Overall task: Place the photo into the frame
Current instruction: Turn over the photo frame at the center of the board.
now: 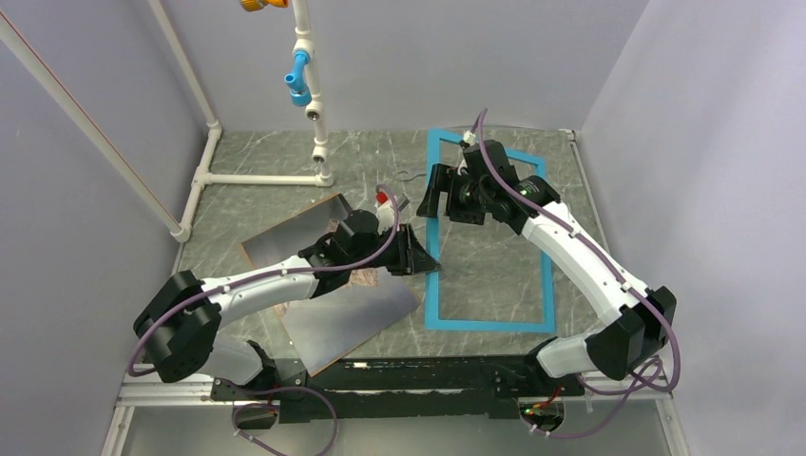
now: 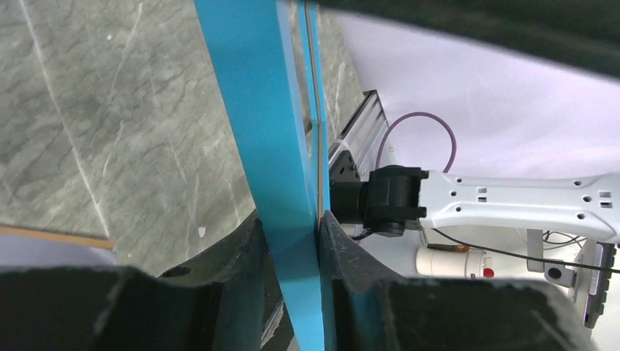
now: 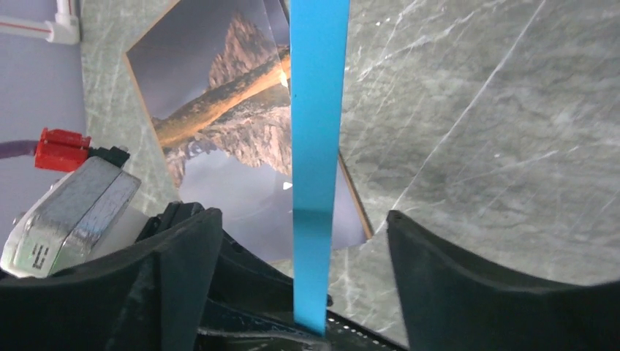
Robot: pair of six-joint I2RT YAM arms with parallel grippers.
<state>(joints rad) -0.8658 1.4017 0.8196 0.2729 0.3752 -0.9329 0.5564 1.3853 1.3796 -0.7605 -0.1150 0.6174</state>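
The blue frame (image 1: 546, 285) is held up over the marble table at centre right. My left gripper (image 1: 421, 256) is shut on the frame's left rail (image 2: 292, 219), about halfway along it. My right gripper (image 1: 434, 195) is open and straddles the same rail (image 3: 318, 146) nearer the far end, with its fingers (image 3: 183, 270) apart on either side and not touching. The photo (image 3: 219, 110), a mountain mirrored in a lake, lies face up left of the frame on a brown board. In the top view the photo (image 1: 356, 309) is partly hidden under my left arm.
A white pipe stand (image 1: 314, 123) with a blue fitting rises at the back left, and its base pipes run along the table's left side. Grey walls close in the table on three sides. The black arm rail (image 1: 409, 375) runs along the near edge.
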